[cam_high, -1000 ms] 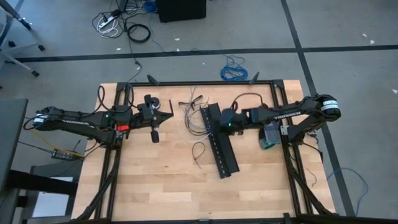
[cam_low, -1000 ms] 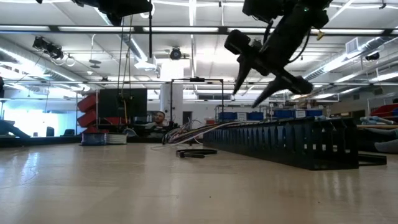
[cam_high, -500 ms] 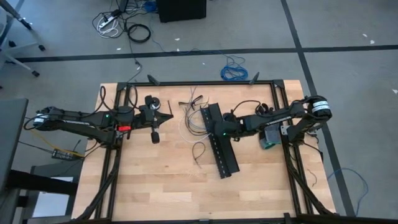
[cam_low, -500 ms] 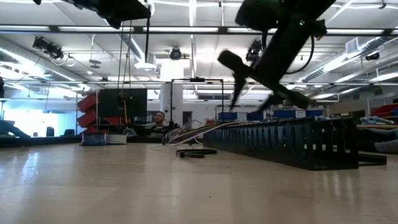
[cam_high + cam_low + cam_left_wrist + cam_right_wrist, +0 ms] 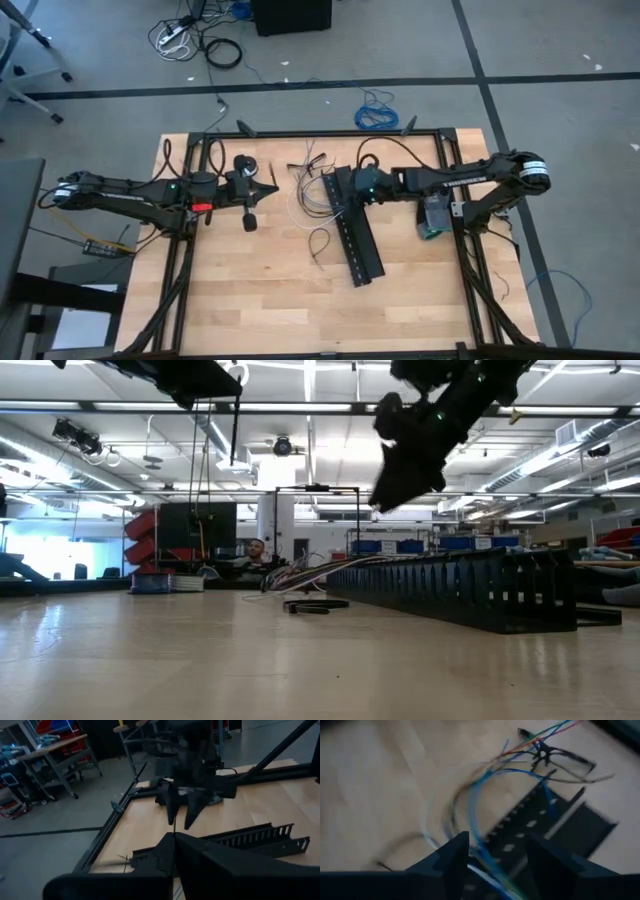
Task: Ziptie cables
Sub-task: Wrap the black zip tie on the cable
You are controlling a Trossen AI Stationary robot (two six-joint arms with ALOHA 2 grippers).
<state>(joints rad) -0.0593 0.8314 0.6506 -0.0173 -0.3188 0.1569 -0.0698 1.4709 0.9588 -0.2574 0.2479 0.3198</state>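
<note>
Pale butcher-block table (image 5: 250,290) fills my overhead view, with the cables (image 5: 308,195) lying loose near its far middle, splayed ends toward the frame, just beside the black perforated strip (image 5: 355,235). My right gripper (image 5: 350,190) hovers above that strip's far end, jaws spread and empty. I'd judge the job is to drop beside the strip, not onto it, and gather the wires mid-bundle. My left gripper (image 5: 248,190) waits well apart, jaws pressed together, a thin black ziptie (image 5: 236,420) seemingly pinched.
</note>
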